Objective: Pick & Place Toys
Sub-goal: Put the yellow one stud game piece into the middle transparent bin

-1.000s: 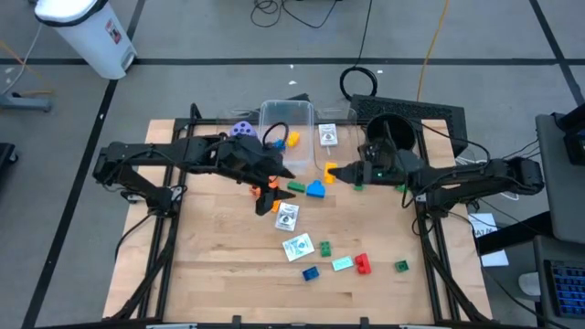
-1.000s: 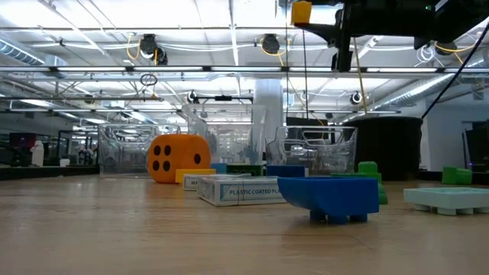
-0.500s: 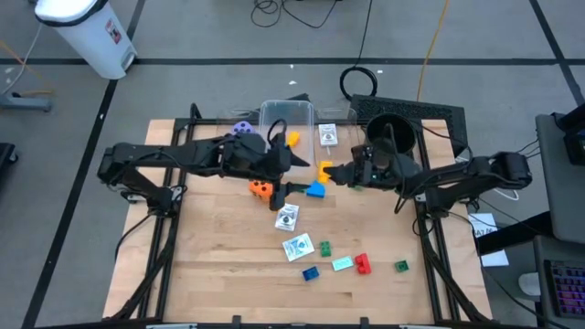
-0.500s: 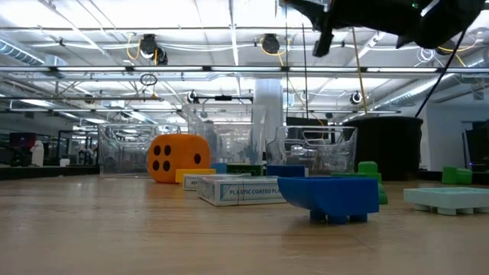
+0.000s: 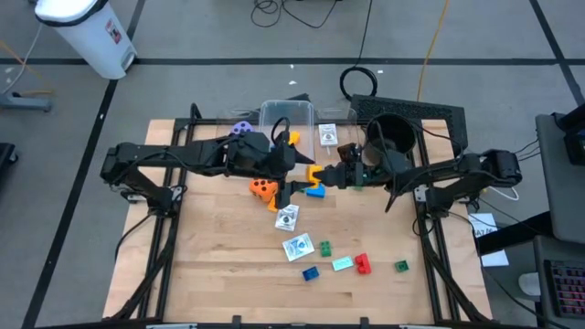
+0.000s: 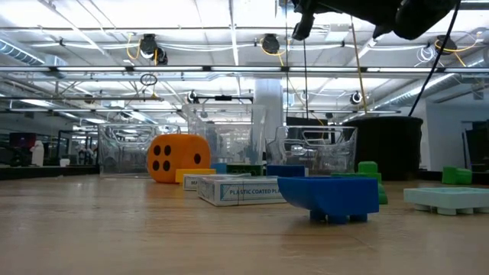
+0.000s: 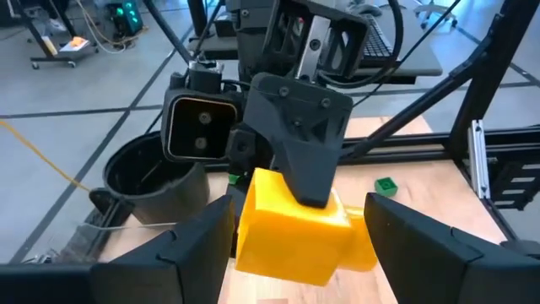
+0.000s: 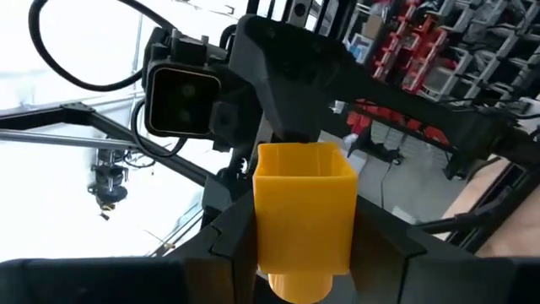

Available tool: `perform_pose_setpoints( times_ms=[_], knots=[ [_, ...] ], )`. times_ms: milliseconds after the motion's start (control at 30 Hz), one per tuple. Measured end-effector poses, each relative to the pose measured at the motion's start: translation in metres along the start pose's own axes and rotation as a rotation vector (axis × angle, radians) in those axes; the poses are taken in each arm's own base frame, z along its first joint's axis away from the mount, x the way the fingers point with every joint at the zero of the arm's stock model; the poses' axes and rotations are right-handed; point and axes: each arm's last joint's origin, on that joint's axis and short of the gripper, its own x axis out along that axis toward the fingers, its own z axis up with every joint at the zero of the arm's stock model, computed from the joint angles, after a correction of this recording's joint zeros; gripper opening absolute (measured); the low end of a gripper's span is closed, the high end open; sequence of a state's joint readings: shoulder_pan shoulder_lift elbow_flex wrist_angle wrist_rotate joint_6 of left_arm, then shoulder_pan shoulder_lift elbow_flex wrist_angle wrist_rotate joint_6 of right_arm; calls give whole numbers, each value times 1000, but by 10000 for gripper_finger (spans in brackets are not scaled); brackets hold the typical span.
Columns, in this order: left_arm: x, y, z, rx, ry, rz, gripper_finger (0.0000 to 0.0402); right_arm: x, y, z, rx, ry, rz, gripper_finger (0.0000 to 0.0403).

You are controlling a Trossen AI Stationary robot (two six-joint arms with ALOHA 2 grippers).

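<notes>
- A white printed card (image 6: 238,189) on the table, low view, reads "PLASTIC COATED", the rest cut off.
- The left gripper (image 5: 297,162) hovers mid-table above the orange die (image 5: 262,189), fingers spread wide on either side of the yellow block (image 7: 291,228) without touching it.
- The yellow block, a hollow square-sided brick with a round stud beneath, hangs in the air between the two arms.
- The right gripper (image 5: 322,174) pinches the block, its long axis running across the fingers.
- A blue block (image 5: 315,190) lies just below.
</notes>
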State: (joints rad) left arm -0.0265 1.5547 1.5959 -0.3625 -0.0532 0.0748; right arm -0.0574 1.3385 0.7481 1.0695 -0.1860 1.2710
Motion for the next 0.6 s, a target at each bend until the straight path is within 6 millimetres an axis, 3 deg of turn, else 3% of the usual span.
perform_pose_setpoints(
  times_ms=[600],
  knots=[
    [-2,-11,2,74,-7,10,269,4,6,3,22,-10,19,134]
  ],
)
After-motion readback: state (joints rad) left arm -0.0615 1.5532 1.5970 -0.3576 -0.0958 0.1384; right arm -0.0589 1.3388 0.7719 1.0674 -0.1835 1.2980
